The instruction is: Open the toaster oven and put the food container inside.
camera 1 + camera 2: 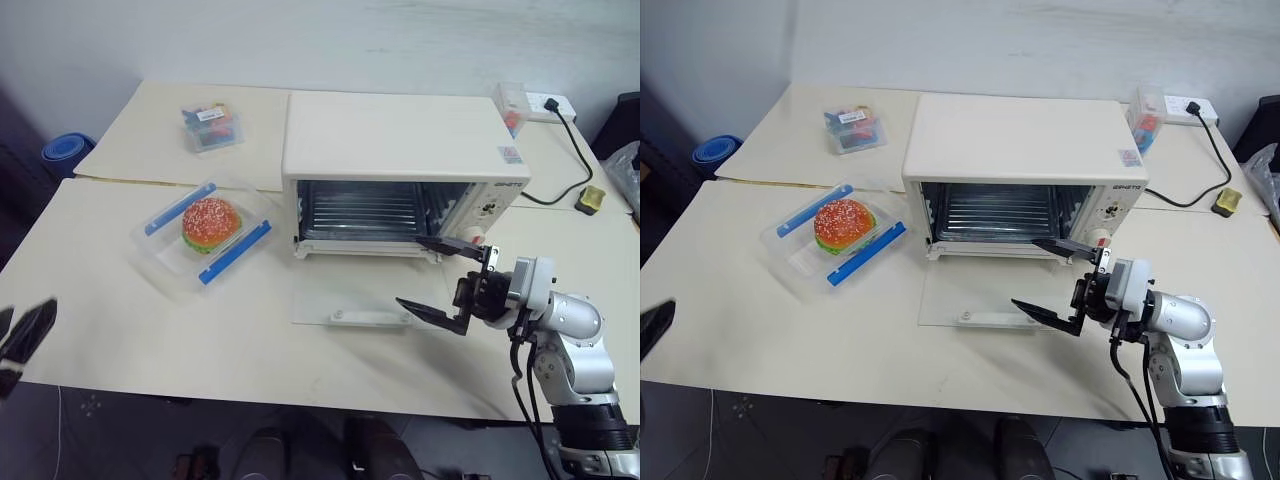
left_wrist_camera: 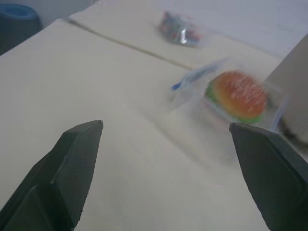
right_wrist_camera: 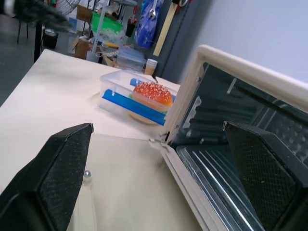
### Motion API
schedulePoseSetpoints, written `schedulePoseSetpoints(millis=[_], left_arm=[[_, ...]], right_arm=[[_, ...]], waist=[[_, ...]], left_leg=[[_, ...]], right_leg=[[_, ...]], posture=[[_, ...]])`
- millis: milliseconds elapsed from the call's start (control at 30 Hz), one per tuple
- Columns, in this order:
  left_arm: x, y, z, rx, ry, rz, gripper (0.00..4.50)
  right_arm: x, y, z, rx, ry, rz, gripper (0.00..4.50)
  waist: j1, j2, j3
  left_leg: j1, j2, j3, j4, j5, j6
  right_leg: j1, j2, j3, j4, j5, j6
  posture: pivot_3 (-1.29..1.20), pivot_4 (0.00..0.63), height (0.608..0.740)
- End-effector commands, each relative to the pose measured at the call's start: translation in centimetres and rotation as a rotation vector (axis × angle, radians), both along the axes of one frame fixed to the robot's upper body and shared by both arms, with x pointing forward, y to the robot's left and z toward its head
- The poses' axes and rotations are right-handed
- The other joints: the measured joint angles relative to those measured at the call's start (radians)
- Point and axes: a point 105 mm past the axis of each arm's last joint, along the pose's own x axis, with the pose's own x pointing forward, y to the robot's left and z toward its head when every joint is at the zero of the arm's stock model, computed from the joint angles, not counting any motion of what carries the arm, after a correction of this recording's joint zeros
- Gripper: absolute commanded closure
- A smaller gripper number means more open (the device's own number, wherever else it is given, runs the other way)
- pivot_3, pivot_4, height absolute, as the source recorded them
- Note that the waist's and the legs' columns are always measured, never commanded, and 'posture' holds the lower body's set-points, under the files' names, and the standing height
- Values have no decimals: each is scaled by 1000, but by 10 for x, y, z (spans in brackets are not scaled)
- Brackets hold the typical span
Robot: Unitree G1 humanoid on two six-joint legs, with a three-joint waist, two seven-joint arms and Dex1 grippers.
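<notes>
Nearest the robot, the left pincer (image 1: 25, 335) is hanging at the near left edge of the worktop (image 1: 120, 330), well apart from everything on it; in its wrist view its two black fingers (image 2: 72, 163) are standing wide apart with nothing between them and are facing the food container (image 2: 231, 96), which suggests it is lining up for a reach. On the other side the right pincer (image 1: 440, 285) is hovering just above the lowered glass door (image 1: 350, 295), its fingers likewise spread and empty, pointing left across the door, along the oven's front; being this close to the white bar handle (image 1: 372, 317), it is probably placed here because the door has been its job. The toaster oven (image 1: 400, 170) is standing open, door lying flat on the worktop and wire rack (image 1: 360, 212) bare, so the opening step looks done. The food container is sitting lidded just beside the oven's left side, burger showing through, not yet lifted. Farthest back, a smaller clear box (image 1: 211, 126) of colourful bits is lying well apart.
</notes>
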Motion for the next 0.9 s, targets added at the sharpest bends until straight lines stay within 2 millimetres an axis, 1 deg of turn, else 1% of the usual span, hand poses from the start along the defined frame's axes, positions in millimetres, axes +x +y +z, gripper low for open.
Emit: schedulePoseSetpoints(millis=[33,67,100,167,233,300,433,467,567,700,833,900], left_arm=[[25,-23,8,-40,88,-98,24],[34,-25,5,-53,152,-100,24],[48,-28,1,-76,227,-94,24],[65,-34,-5,-86,337,-102,24],[76,-39,-6,-64,388,-114,24],[86,-44,-15,-7,482,-126,24],[102,-41,-26,-8,559,-82,24],[104,-40,-28,-19,578,-79,442],[104,-41,-30,-36,607,-92,1252],[108,-37,-29,-56,599,-65,2547],[111,-31,-18,-53,563,-34,3706],[110,-24,-8,-27,538,-18,4266]], right_arm=[[-4,-10,10,1,-38,-38,0],[-5,-11,9,-9,-39,-44,0],[-6,-14,8,-13,-34,-59,0],[-8,-17,5,-17,-30,-79,0],[-10,-19,4,-14,-30,-89,0],[-13,-19,2,-10,-28,-100,0],[-18,-21,-1,-17,-31,-125,0],[-18,-23,-1,-15,-33,-140,0],[-18,-24,0,-12,-38,-167,0],[-19,-24,-1,-12,-38,-180,0],[-20,-22,0,-9,-39,-185,0],[-20,-20,1,-11,-41,-188,0]], waist=[[-3,1,0],[-5,1,0],[-8,1,0],[-9,1,0],[-19,1,0],[-26,1,0],[-28,1,1],[-29,1,1],[-27,1,0],[-26,1,0],[-26,1,0],[-26,1,1]], left_leg=[[0,0,0,0,0,0],[0,0,0,-1,0,0],[0,0,0,-1,0,0],[0,0,0,-1,0,-1],[0,0,1,-1,0,-2],[-1,0,1,-1,0,-2],[-1,0,3,-2,2,-5],[-1,0,3,-2,2,-5],[-1,0,3,-2,3,-7],[-1,0,3,-2,4,-9],[-1,0,3,-2,5,-10],[-1,0,3,-2,5,-11]], right_leg=[[0,0,0,0,0,0],[0,0,0,0,0,0],[-1,0,0,1,0,0],[-2,1,1,2,0,0],[-3,2,1,3,0,0],[-4,2,1,3,0,0],[-5,3,2,3,0,0],[-6,3,2,3,0,0],[-6,4,2,4,0,0],[-6,3,3,4,0,0],[-6,3,3,5,0,0],[-6,3,3,5,0,0]], posture=[[0,150,740],[0,150,740],[0,150,740],[0,150,740],[0,150,740],[0,150,740],[0,150,740],[0,150,740],[0,150,740],[0,150,740],[0,150,740],[0,150,740]])
